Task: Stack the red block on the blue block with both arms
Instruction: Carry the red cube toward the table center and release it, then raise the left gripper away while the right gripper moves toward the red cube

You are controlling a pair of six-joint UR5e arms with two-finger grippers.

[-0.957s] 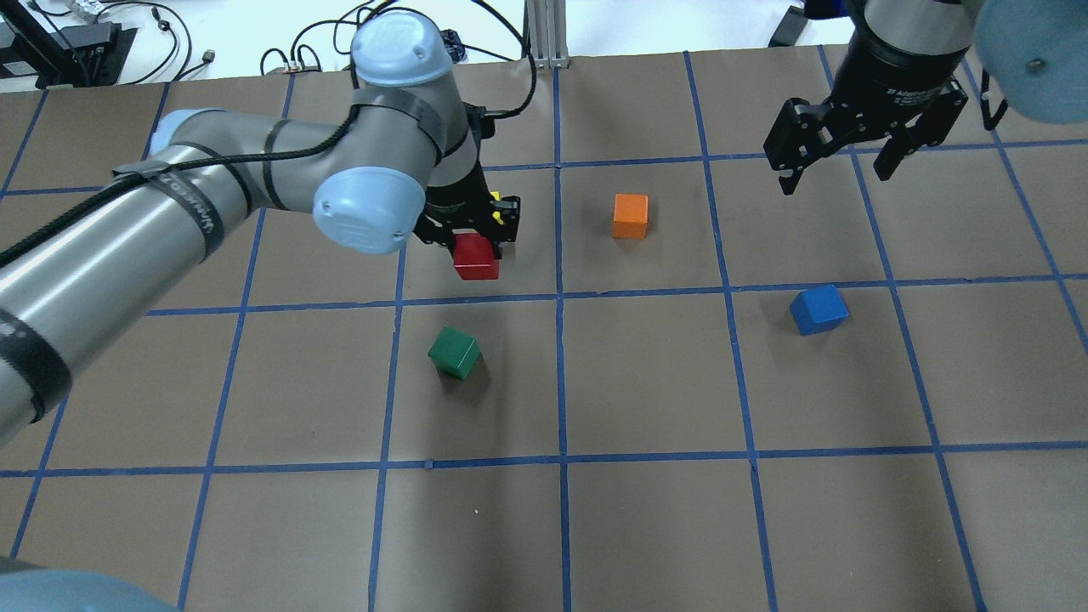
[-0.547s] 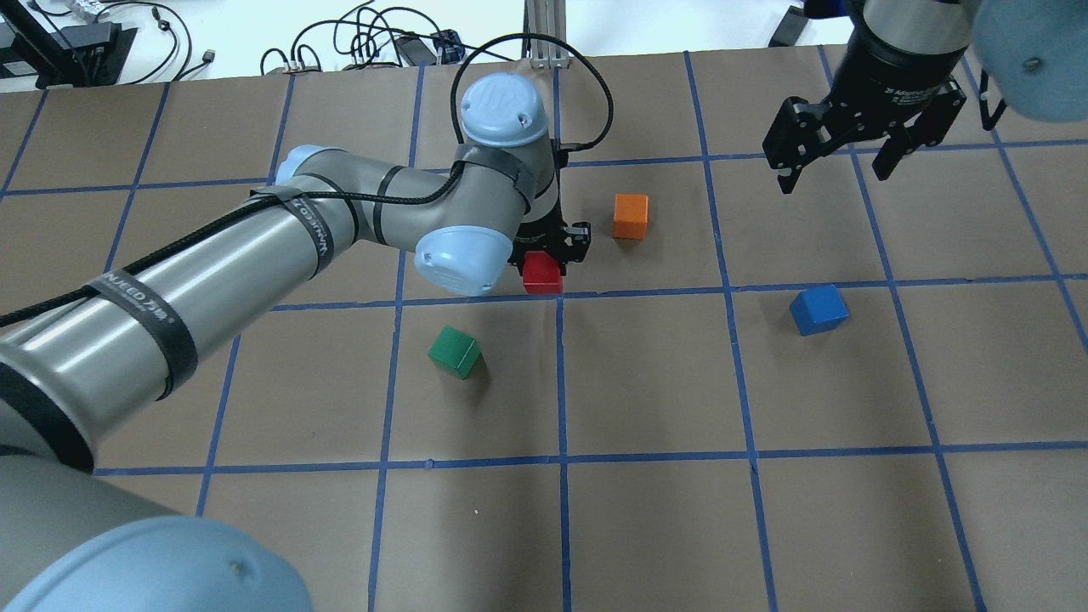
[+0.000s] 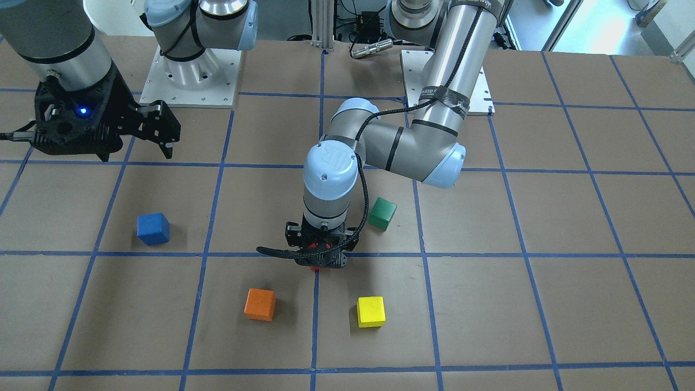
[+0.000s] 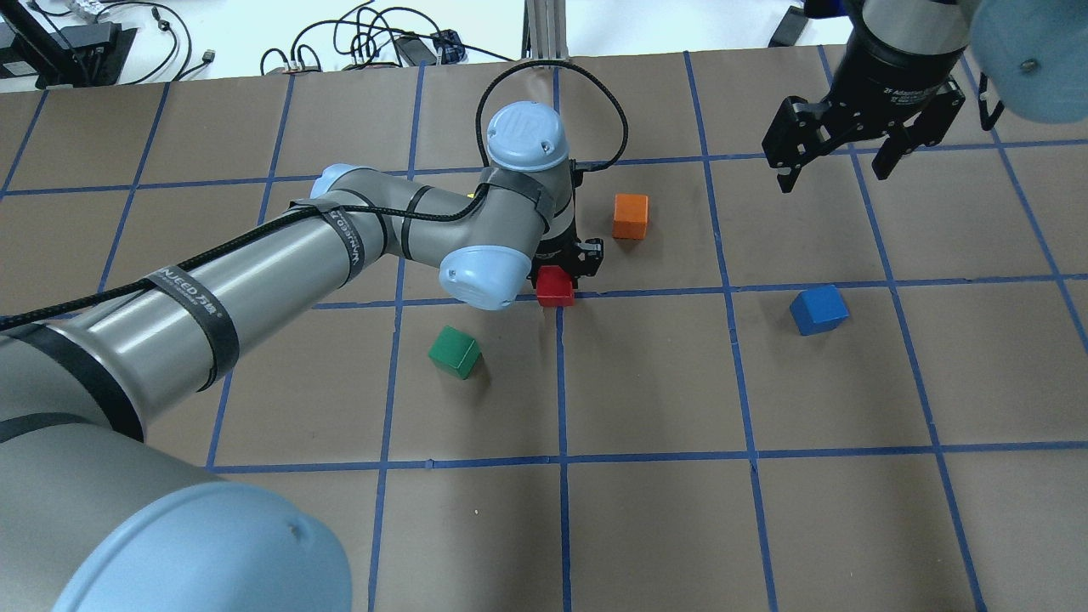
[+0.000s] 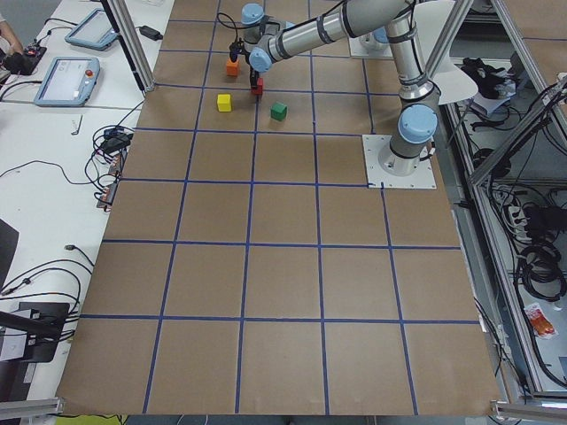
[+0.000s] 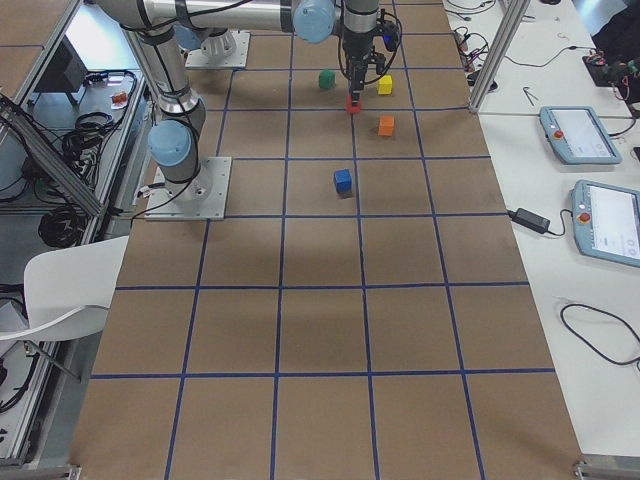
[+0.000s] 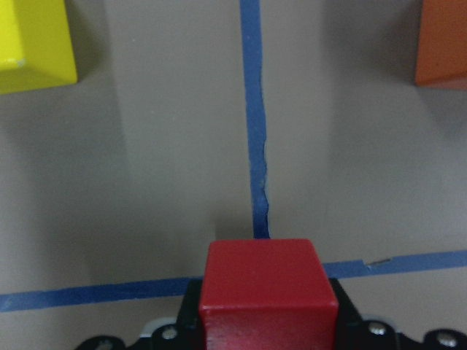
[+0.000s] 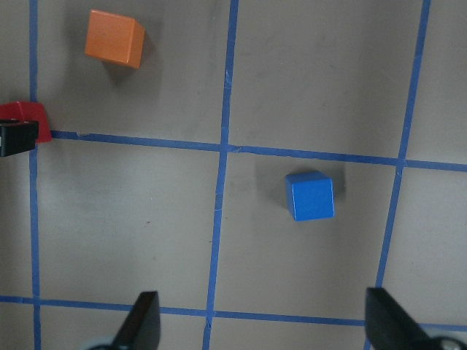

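The left gripper [image 4: 561, 270] is opening its jaws to release the small matte red cube [image 7: 268, 288] at a crossing of blue tape lines near the middle of the brown tabletop [image 4: 680, 510]. The small blue cube [image 4: 818, 309] sits well apart toward the table's right end. The right gripper [image 4: 835, 170] hovers beyond it, jaws spread and empty.

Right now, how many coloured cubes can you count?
5: red block in the left gripper; blue block, green cube, orange cube and yellow cube on the table. None seems hidden.
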